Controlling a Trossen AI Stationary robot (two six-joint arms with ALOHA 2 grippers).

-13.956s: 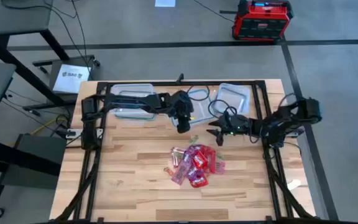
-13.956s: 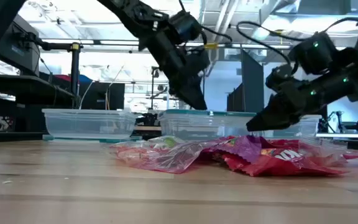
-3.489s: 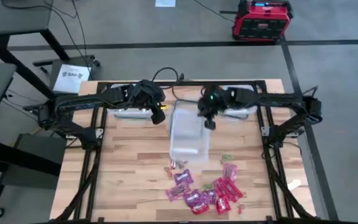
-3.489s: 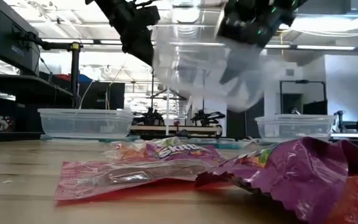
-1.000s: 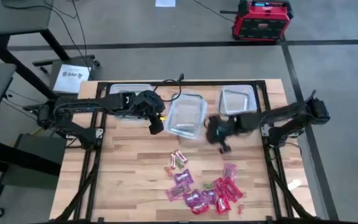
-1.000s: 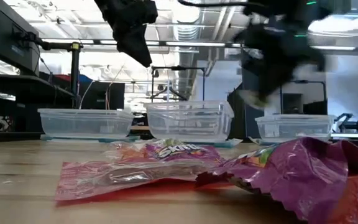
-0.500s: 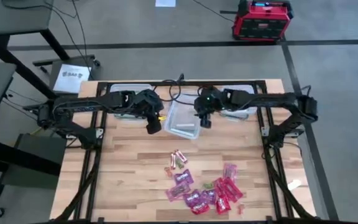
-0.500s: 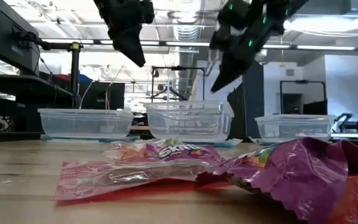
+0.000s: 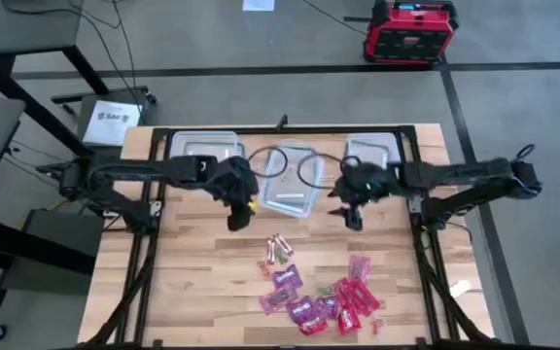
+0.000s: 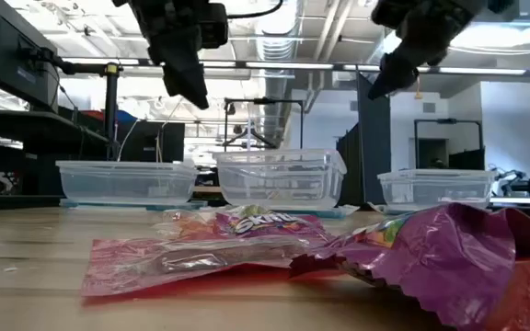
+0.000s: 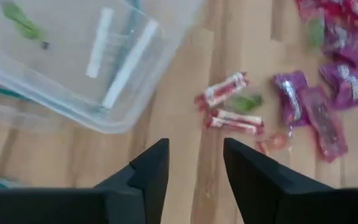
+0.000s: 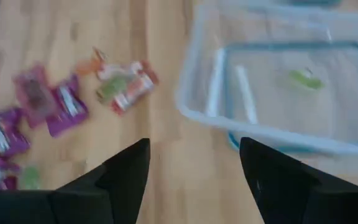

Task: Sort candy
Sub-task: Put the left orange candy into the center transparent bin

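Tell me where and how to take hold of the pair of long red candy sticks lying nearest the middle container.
Grip the red candy sticks across their narrow width, coming straight down from above. They lie flat on the table, side by side, apart from the pink pile, so a mid-length pinch has room. The left hand hovers closest, open; the right hand is also open.

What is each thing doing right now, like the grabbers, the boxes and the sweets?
Left gripper: open, empty, above the table.
Right gripper: open, empty, above the table.
Middle clear plastic container: upright, lidless, nearly empty.
Left clear container: upright on the table.
Right clear container: upright on the table.
Red and pink wrapped candy: scattered loose on the wooden table, unsorted.
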